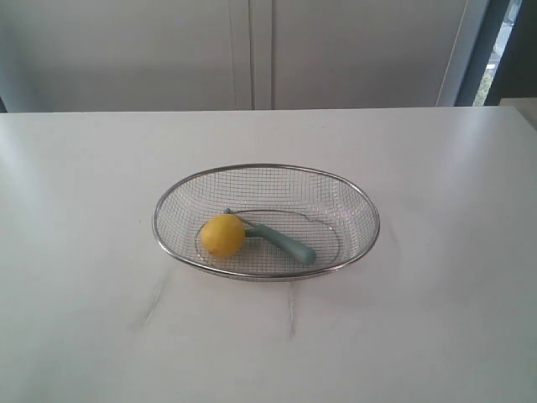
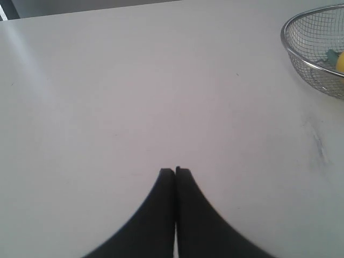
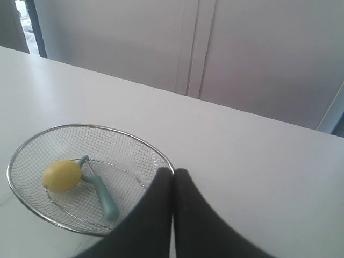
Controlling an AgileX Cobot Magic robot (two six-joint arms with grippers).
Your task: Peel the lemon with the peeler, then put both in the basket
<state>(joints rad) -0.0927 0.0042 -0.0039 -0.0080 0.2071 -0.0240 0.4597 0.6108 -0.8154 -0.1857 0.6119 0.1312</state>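
Tabletop (image 1: 84, 210) basket (image 1: 266, 165) holds lemon (image 1: 222, 236), perhaps touching peeler (image 1: 289, 243), apart from both clenched claws (image 2: 176, 170) (image 3: 172, 171).

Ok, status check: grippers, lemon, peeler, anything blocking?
Left gripper shut, empty. Right gripper shut, empty. Lemon and peeler both in basket. Nothing in the way.

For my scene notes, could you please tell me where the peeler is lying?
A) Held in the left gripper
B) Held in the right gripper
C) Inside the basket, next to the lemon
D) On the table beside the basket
C: the peeler lies inside the basket, its head end by the lemon.
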